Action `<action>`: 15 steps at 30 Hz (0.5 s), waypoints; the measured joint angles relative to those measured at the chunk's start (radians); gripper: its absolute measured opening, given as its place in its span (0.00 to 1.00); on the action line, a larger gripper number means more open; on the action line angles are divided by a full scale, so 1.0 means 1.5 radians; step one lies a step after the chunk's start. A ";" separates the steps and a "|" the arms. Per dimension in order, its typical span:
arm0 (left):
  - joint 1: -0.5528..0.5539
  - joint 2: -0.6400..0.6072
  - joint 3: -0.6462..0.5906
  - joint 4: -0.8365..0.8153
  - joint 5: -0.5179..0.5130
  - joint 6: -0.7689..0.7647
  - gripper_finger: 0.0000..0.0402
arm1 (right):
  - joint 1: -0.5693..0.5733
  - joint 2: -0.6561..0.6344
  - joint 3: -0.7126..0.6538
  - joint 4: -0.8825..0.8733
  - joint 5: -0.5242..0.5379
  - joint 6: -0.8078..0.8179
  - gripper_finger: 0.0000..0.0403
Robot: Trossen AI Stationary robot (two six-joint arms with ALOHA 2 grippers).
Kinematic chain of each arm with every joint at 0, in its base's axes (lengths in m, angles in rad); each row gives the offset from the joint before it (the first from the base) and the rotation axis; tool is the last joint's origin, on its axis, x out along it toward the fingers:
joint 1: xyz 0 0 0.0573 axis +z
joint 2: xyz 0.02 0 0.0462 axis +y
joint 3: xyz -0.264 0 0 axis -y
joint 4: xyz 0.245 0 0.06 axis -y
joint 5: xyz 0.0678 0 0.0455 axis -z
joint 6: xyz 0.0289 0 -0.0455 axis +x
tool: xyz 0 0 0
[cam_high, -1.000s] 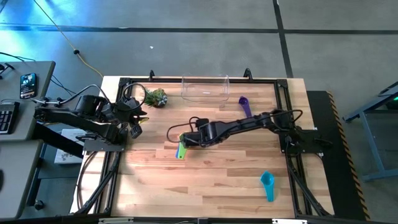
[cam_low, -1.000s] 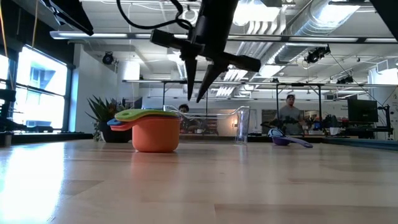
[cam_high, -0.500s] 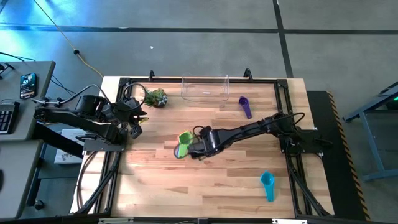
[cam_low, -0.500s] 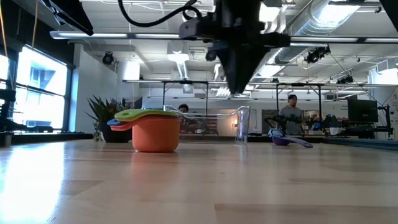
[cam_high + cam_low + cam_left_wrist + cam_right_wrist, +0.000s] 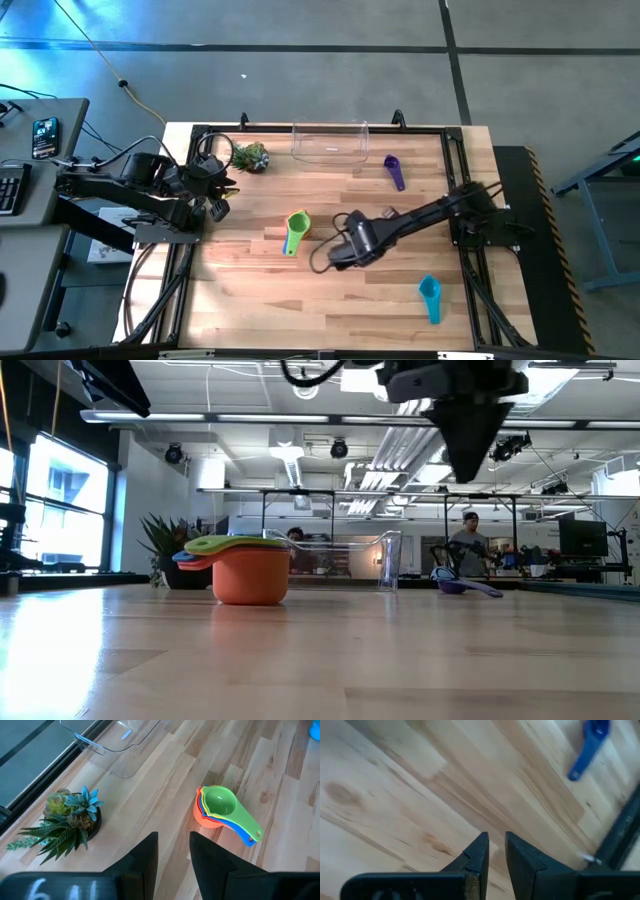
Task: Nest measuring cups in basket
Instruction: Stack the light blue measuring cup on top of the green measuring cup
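Measuring cups stand partly nested outside the empty basket, teal and purple apart; right gripper narrow, holding nothing.

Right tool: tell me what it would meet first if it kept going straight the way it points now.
Probably only bare table. The right tool points down at the wood, empty, with a narrow gap between its fingers. The teal cup lies further ahead and off to one side, so likely missed, though depth is unclear.

arms: two, dark, jointed | cables: black, looped | fingers: dark, tapered
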 joint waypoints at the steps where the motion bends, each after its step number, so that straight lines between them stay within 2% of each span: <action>1: 0.000 0.000 0.000 0.000 0.000 0.000 0.26 | 0.003 -0.017 -0.023 0.002 0.000 0.009 0.14; 9: 0.000 0.000 0.000 0.000 0.004 -0.012 0.26 | 0.053 -0.205 -0.245 0.098 -0.056 0.134 0.14; 15: 0.000 0.000 0.000 0.000 0.004 -0.034 0.26 | 0.113 -0.311 -0.344 0.150 -0.080 0.270 0.14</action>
